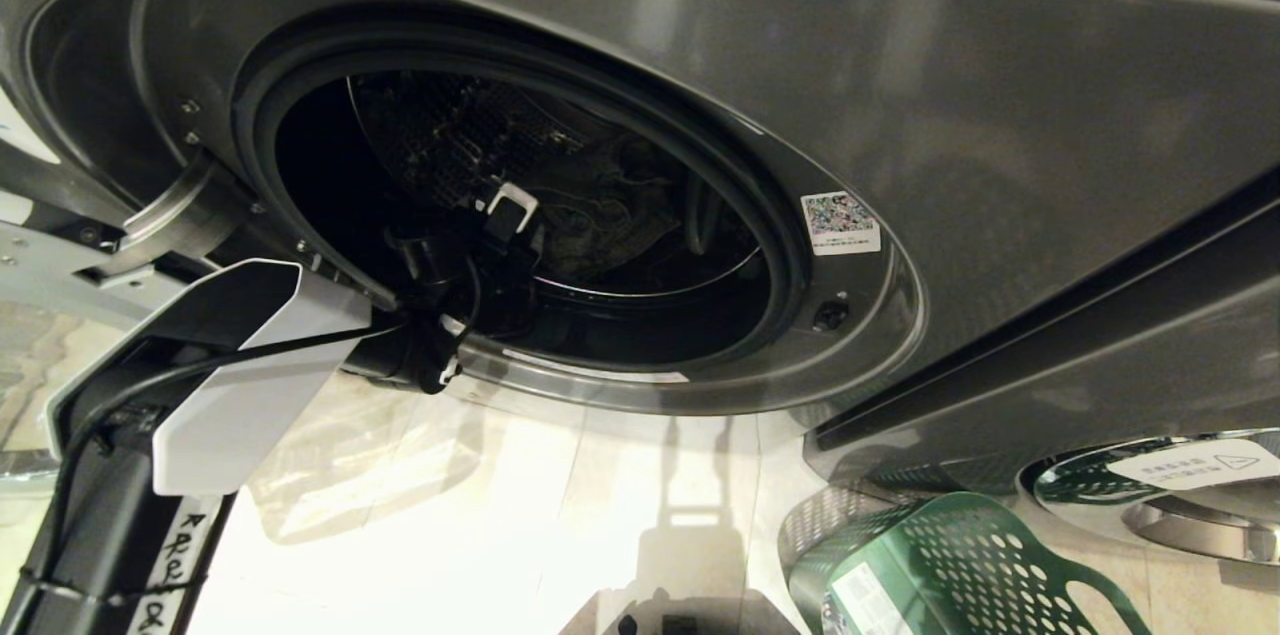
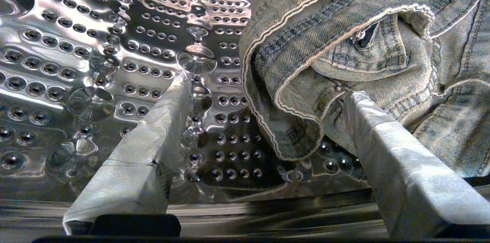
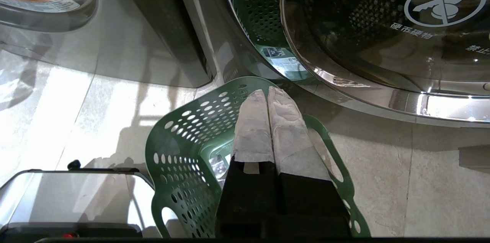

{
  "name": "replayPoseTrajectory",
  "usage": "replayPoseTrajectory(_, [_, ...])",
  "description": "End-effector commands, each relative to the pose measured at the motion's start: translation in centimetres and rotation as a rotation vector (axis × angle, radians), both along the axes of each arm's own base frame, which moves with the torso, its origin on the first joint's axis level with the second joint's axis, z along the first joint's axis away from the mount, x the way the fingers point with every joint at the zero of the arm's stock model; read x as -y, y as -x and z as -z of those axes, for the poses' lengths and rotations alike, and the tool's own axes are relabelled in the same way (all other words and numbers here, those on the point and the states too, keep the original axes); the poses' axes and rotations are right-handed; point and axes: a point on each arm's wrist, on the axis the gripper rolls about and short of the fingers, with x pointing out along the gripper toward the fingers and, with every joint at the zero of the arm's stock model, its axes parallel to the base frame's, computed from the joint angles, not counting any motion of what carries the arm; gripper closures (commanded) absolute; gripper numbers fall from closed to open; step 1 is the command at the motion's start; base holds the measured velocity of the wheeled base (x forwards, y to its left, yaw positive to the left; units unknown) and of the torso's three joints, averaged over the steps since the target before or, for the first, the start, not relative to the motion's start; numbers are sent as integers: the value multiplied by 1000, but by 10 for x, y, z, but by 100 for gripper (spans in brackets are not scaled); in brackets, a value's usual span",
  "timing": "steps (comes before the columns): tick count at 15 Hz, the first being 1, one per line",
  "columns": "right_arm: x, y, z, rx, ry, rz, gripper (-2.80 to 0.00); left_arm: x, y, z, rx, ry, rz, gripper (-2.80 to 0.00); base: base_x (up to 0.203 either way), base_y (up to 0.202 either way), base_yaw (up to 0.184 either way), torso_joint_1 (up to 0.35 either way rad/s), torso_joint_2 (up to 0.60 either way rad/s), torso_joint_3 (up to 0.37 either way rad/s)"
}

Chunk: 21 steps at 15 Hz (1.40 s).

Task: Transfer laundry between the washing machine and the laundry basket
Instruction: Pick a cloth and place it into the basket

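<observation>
My left gripper (image 2: 264, 120) is inside the washing machine (image 1: 1000, 115) drum, fingers spread wide, gripping nothing. The denim garment (image 2: 344, 55) fills the upper right, its hem between my 2 fingers. My right gripper (image 3: 268, 105), pressed closed, hangs above the green laundry basket (image 3: 180, 147).

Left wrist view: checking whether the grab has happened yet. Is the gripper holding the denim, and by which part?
Nothing held. The left gripper is open inside the drum, a denim garment fold between its fingers.
</observation>
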Motion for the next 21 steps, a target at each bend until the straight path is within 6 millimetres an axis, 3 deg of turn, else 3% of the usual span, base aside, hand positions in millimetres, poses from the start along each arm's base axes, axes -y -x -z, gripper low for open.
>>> replayPoseTrajectory(1, [0,0,0,-1,0,-1,0,-1,0,-1,9,1,-4,-280,0,0,0,0,0,0])
replayPoseTrajectory(14, [0,0,0,-1,0,-2,0,-7,0,-24,43,99,-38,-280,0,0,0,0,0,0])
replayPoseTrajectory(21, [0,0,0,-1,0,-1,0,16,5,-20,38,56,4,-280,0,0,0,0,0,0])
